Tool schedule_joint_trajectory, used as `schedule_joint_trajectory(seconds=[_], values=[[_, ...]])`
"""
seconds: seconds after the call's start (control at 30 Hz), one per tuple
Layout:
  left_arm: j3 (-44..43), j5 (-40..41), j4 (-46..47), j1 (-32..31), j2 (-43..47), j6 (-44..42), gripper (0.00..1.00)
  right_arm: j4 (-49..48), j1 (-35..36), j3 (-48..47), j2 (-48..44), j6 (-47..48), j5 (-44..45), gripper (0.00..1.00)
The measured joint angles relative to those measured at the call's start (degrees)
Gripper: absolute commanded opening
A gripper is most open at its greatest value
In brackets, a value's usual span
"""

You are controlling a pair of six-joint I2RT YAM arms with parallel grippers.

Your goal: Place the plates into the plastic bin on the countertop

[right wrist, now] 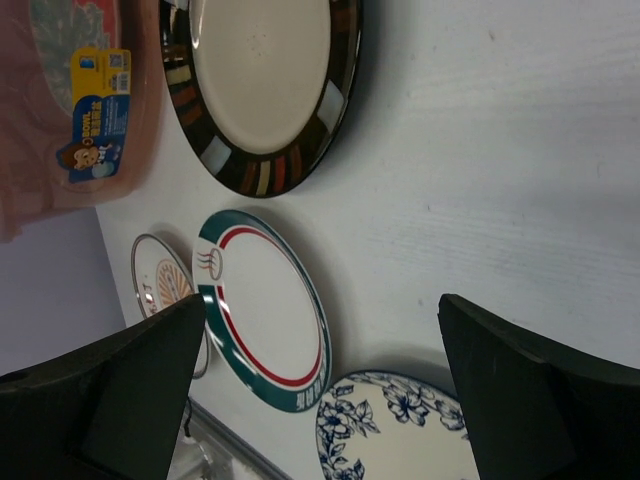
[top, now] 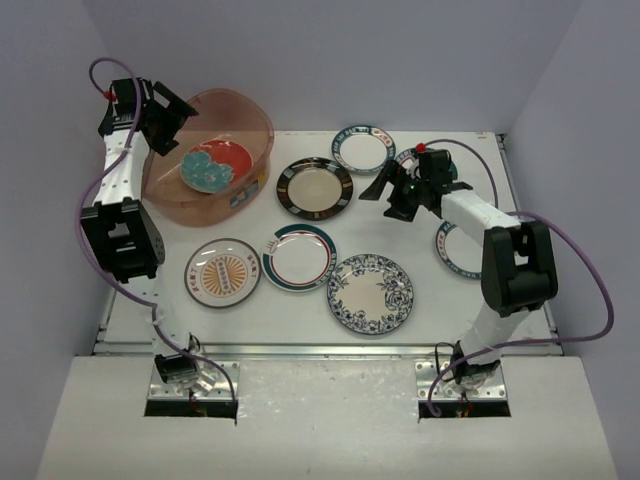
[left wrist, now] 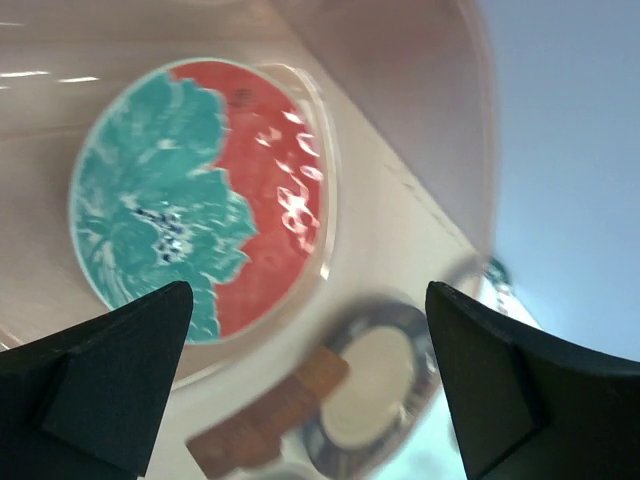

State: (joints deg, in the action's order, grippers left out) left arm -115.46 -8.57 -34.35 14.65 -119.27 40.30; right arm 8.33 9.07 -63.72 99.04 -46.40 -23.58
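The plastic bin (top: 252, 112) stands at the back left of the countertop (top: 300, 325) and holds the red-and-teal plate (top: 215, 165). My left gripper (top: 165, 115) is open and empty over the bin's left rim; its view looks down on that plate (left wrist: 190, 200). On the countertop lie the black-rimmed cream plate (top: 314, 187), teal-rimmed plates (top: 363, 148) (top: 299, 257), the orange sunburst plate (top: 222, 272) and the blue floral plate (top: 371, 293). My right gripper (top: 390, 190) is open and empty, raised just right of the black-rimmed plate (right wrist: 260, 90).
Another teal-rimmed plate (top: 452, 250) lies partly hidden under my right arm. The teal-rimmed plate (right wrist: 265, 310) lies between the sunburst (right wrist: 155, 285) and blue floral (right wrist: 400, 430) plates. Pale grey walls enclose the back and sides.
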Motion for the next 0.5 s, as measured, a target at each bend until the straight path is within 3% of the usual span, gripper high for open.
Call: schedule_joint_trajectory(seconds=[0.23, 0.5], values=[[10.0, -5.3, 3.3, 5.2, 13.6, 0.7, 1.00, -0.5, 1.6, -11.5, 10.9, -0.2, 0.3, 0.97], [46.3, -23.8, 14.6, 15.6, 45.8, 5.7, 1.00, -4.1, 3.1, -21.4, 22.7, -1.9, 0.9, 0.86]])
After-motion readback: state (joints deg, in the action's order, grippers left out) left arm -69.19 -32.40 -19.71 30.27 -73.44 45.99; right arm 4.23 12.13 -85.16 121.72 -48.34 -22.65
